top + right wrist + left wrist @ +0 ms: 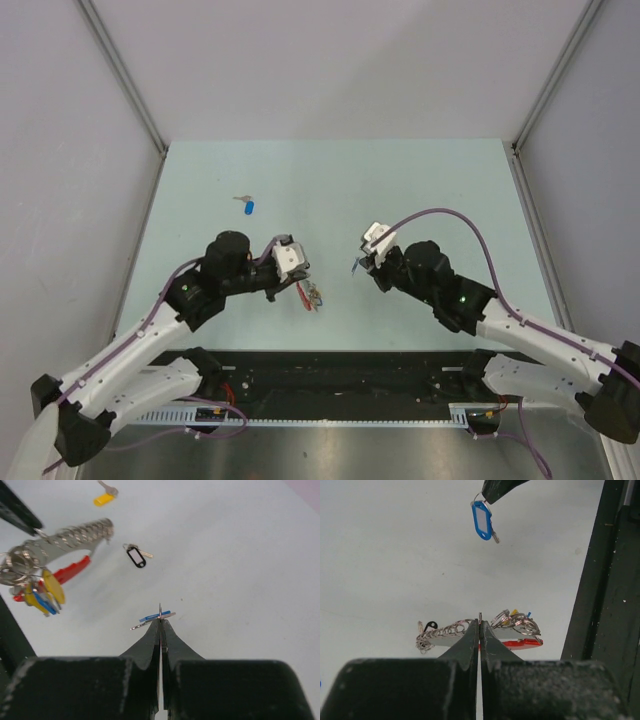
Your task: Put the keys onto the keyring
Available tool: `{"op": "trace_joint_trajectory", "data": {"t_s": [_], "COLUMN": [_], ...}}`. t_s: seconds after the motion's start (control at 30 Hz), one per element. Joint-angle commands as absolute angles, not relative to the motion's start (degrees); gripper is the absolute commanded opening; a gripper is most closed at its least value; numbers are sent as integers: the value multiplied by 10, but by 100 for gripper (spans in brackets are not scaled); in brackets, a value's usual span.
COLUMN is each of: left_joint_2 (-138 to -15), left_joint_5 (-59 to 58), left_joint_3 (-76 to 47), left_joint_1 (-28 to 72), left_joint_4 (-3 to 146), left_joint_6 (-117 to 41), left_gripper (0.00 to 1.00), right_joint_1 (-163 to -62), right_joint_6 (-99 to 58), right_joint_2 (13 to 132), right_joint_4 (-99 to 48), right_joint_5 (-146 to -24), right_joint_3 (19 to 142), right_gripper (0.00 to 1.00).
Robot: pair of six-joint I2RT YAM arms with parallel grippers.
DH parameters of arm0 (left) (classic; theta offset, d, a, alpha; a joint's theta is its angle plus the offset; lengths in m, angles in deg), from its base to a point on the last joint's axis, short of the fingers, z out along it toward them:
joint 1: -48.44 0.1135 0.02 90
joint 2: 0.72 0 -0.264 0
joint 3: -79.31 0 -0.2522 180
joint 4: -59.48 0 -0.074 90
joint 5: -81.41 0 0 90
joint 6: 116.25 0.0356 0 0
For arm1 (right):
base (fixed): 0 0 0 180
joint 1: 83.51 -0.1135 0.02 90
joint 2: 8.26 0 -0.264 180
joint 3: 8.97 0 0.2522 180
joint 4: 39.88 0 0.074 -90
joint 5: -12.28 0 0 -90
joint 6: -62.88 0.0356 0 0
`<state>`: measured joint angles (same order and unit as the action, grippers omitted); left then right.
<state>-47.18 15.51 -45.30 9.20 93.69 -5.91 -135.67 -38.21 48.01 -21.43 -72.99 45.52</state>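
Left wrist: keyring (447,630) in left pincer (479,622)

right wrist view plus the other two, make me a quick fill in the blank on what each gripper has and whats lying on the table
1. The left gripper is shut on the ____.
2. The right gripper pinches a key whose plastic tag is ____.
3. In the right wrist view, the oval tag lying on the table has a ____ rim.

Missing words: keyring; blue; black.
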Motion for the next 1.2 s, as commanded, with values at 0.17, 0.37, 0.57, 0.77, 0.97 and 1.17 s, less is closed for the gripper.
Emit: {"op": "trace_joint_trajectory", "data": {"t_s": [0.17, 0.37, 0.57, 0.77, 0.97, 1.17], "left_joint_2": [-588, -616, -588, -555, -554, -608], "left_joint_5": [162, 197, 221, 250, 262, 239], "left_joint_3": [-306, -287, -311, -361, -415, -464], "left_joint_1": [26, 21, 21, 21, 21, 17], "left_joint_4": [997, 984, 943, 899, 809, 698], "left_joint_6": [107, 140, 140, 128, 61, 6], "left_gripper": [0, 0, 0, 0, 0, 0], "right_joint_1": [-1295, -1289, -1291, -1302, -1305, -1305], "right_joint_6": [-411, -430, -437, -444, -443, -411], "right_joint_2": [429, 434, 432, 434, 430, 416], "right_joint_4": [-334, -313, -288, -274, -267, -216], "right_joint_5": [-961, -995, -1030, -1034, -998, -893], "right_joint_3": [432, 442, 450, 451, 451, 444], "right_gripper": [0, 0, 0, 0, 0, 0]}}
